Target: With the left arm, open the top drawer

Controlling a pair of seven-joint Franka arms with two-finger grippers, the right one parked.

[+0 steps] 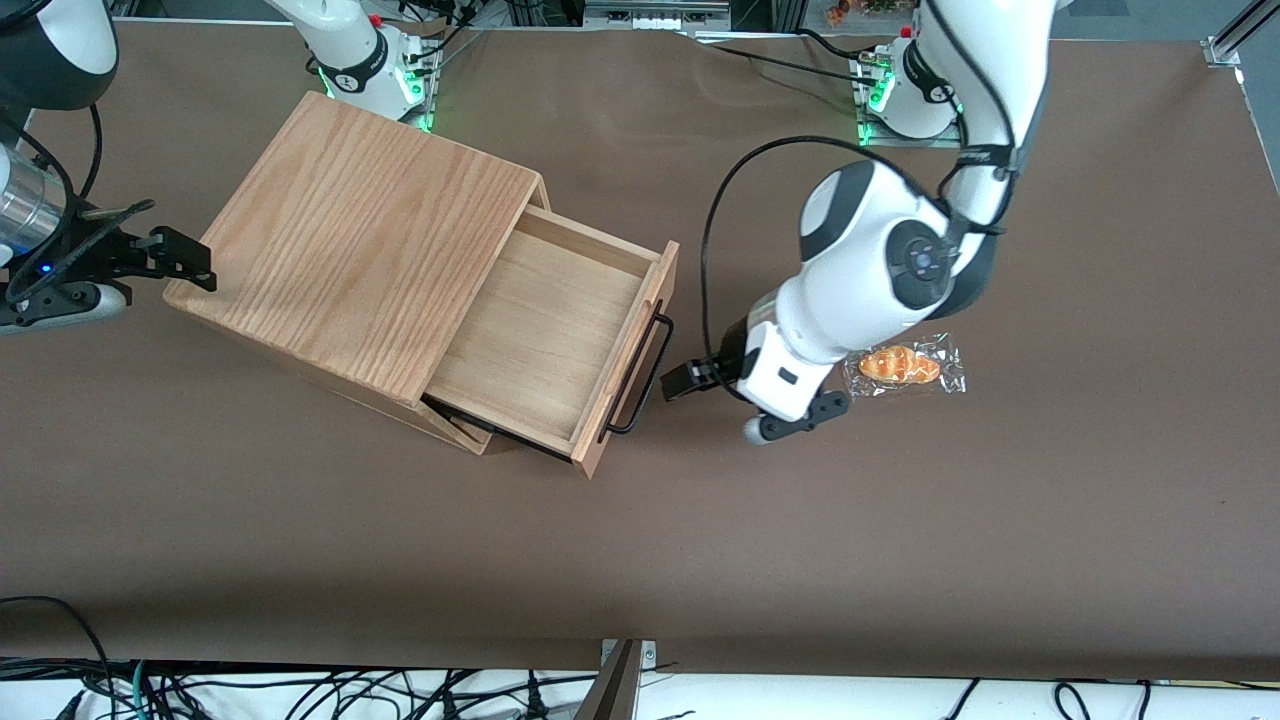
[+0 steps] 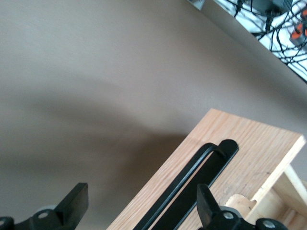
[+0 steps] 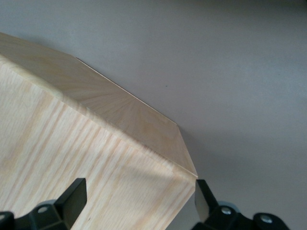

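A: Your gripper (image 1: 688, 381) sat just in front of the top drawer (image 1: 545, 330), fingers spread, pinching nothing. Wrist view showed both fingertips (image 2: 76, 199) apart with the handle (image 2: 192, 184) between and past them, not touched.

B: And the drawer?

A: Pulled well out of the box (image 1: 360, 240), floor bare, front panel facing your left arm (image 1: 870, 270). I'd judge the task basically done.

B: So what could you have wrecked from there?

A: Handle snag, mostly. One finger looked close to the bar; if you had swung sideways instead of backing straight off, you could have hooked it and dragged or twisted the whole box on the table (image 1: 900, 560).

B: Anything else?

A: The wrapped pastry (image 1: 903, 365) lay right beside your wrist, toward the working arm's end. A low retreat could have clipped it.
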